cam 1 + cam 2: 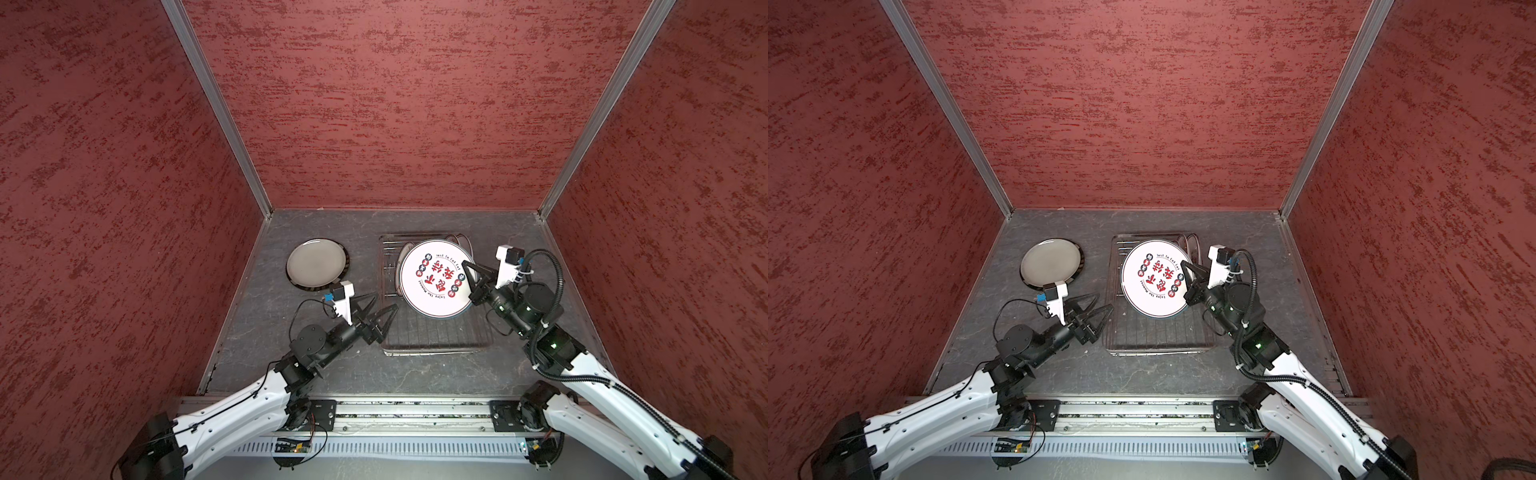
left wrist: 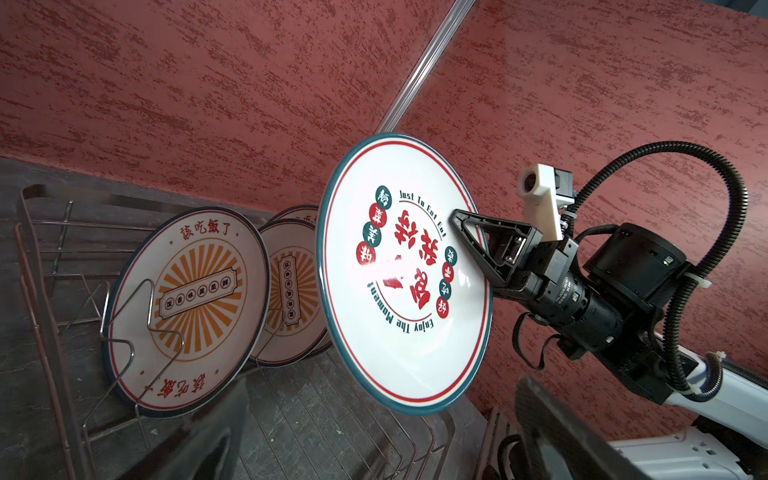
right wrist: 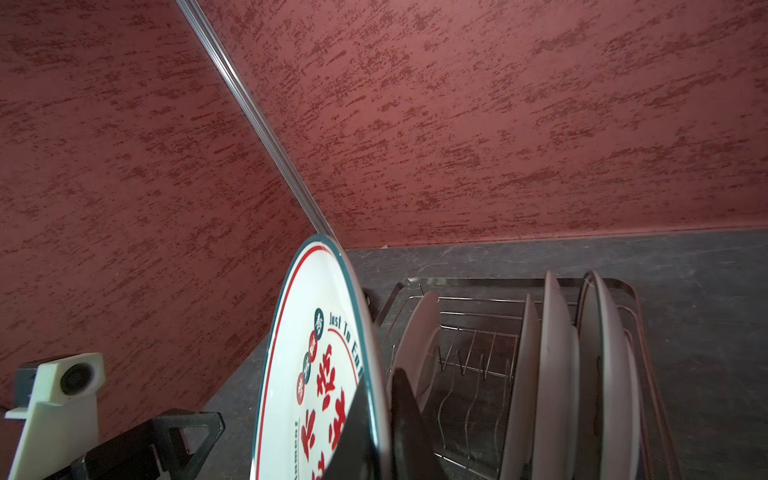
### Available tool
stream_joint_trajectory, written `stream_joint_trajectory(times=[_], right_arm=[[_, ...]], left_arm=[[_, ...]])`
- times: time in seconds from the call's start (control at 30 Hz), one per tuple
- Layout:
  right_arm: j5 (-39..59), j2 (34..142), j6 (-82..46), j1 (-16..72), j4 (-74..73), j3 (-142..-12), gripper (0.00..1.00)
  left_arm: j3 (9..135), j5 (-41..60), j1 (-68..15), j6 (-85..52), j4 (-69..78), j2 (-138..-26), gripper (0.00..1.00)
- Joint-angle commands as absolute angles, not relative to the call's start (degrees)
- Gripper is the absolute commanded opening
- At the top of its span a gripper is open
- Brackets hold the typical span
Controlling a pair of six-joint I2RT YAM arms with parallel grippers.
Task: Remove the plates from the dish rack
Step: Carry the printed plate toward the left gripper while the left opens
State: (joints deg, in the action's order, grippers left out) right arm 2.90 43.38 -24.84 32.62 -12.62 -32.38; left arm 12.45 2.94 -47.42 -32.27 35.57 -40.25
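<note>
Status: plate [image 1: 436,279] clear above rack [image 1: 432,349], tilted, right gripper [image 1: 467,270] clamped on its right rim. We see left gripper [image 1: 386,301] spread wide at rack's left edge, facing the plate's free rim, so we judge it nearer for handover toward table plate [image 1: 316,261].
</note>
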Motion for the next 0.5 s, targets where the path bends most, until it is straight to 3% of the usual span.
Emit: stream_joint_trajectory(times=[0.0, 0.47], right_arm=[[11.0, 42.0, -27.8, 31.0, -21.6, -32.0, 0.0], [17.7, 41.6, -29.6, 29.6, -25.0, -30.8, 0.0]], left_arm=[[14.8, 8.6, -46.4, -34.2, 36.0, -42.3, 1.0], [16.8, 6.3, -47.3, -34.6, 37.4, -47.5, 1.0]])
